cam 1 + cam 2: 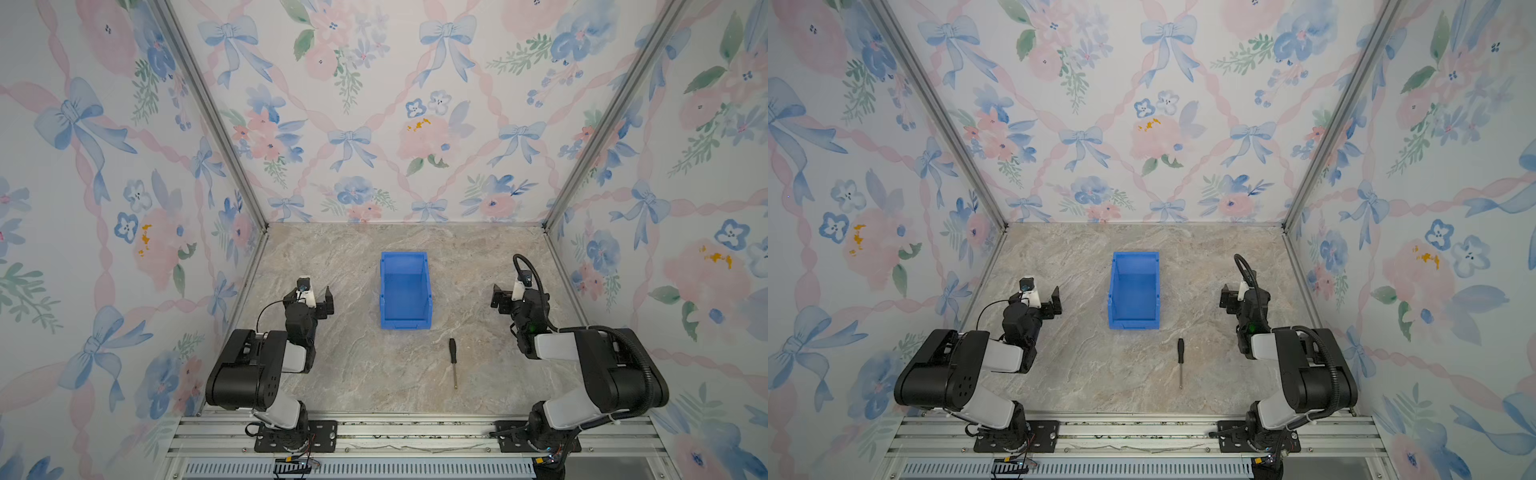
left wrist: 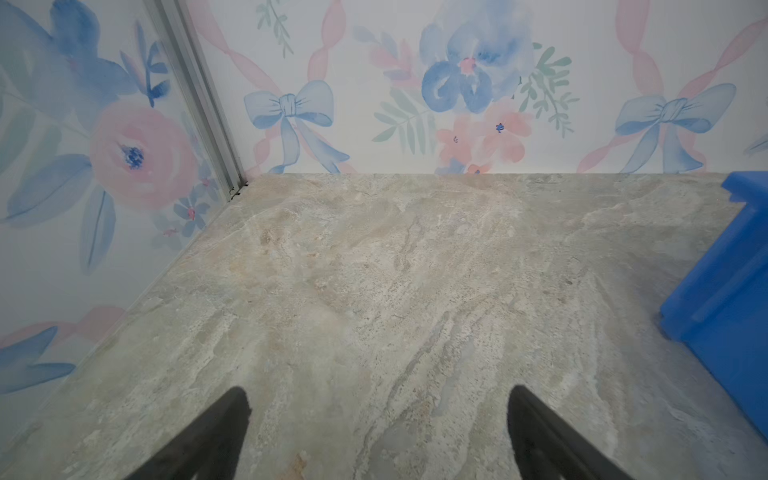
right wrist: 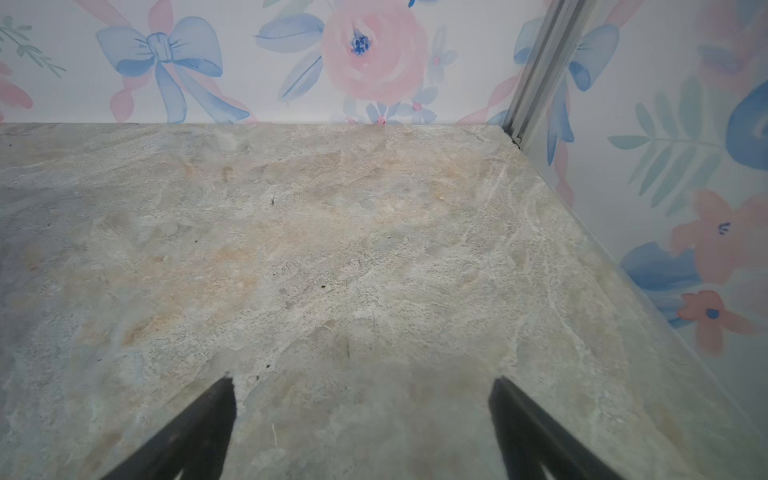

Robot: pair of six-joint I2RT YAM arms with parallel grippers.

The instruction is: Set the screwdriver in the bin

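The blue bin (image 1: pixel 405 322) (image 1: pixel 1133 322) stands empty and upright at the middle of the marble tabletop; one of its walls shows at the edge of the left wrist view (image 2: pixel 723 299). The screwdriver (image 1: pixel 453 358) (image 1: pixel 1180 358) lies flat just in front of the bin and a bit to its right, black handle toward the bin, thin shaft pointing to the front edge. My left gripper (image 1: pixel 316 302) (image 1: pixel 1043 302) (image 2: pixel 378 395) hovers open left of the bin, nothing between its fingers. My right gripper (image 1: pixel 509 297) (image 1: pixel 1237 297) (image 3: pixel 363 383) is open and empty, right of the bin, behind the screwdriver.
Floral walls close the table on the left, back and right, with metal posts (image 1: pixel 216 120) in the corners. An aluminium rail (image 1: pixel 415 432) carrying both arm bases runs along the front edge. The bin and the screwdriver lie on the marble (image 1: pixel 365 374) between the arms.
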